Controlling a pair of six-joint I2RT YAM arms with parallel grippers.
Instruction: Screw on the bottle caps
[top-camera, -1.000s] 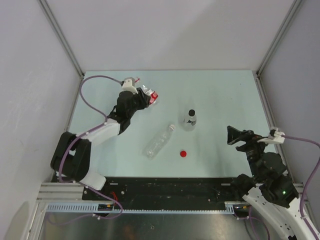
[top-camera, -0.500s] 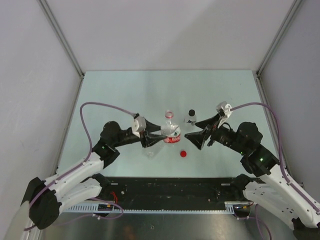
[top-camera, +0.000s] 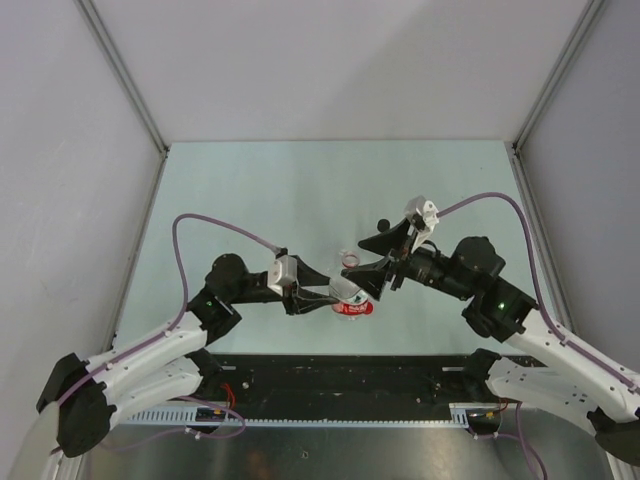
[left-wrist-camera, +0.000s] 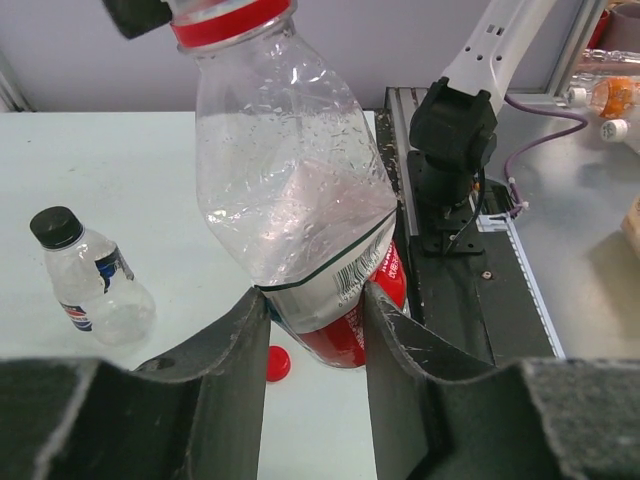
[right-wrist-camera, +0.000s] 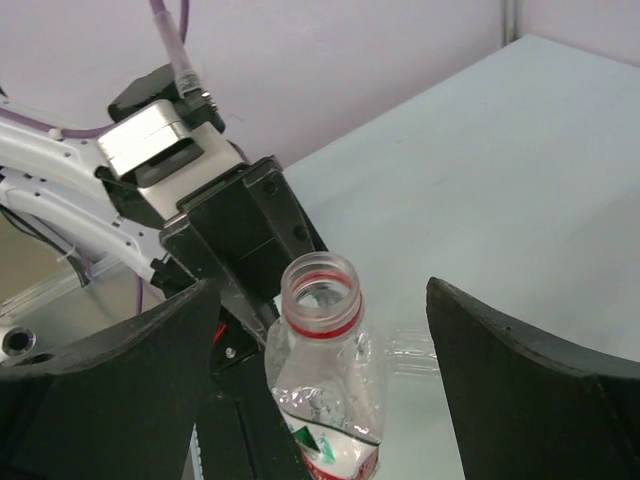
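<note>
My left gripper (top-camera: 335, 293) is shut on a clear bottle with a red-and-white label (top-camera: 352, 305) and holds it upright, gripped at the label's upper edge. Its neck (right-wrist-camera: 320, 290) is open, with a red ring and no cap. My right gripper (top-camera: 362, 258) is open and empty, its fingers (right-wrist-camera: 470, 350) either side of that neck without touching it. A red cap (left-wrist-camera: 277, 362) lies on the table beside the bottle's base. A small bottle (left-wrist-camera: 95, 280) with a black cap (top-camera: 382, 224) stands behind. White caps show on bottles off the table.
Part of a clear bottle lying on its side (right-wrist-camera: 412, 345) shows behind the held one. The black base rail (top-camera: 330, 375) runs along the near table edge. Grey walls close the table (top-camera: 250, 190) at the back and sides.
My left arm carried the labelled bottle from the far side to the near middle. My right gripper swung left and now straddles the bottle's neck.
</note>
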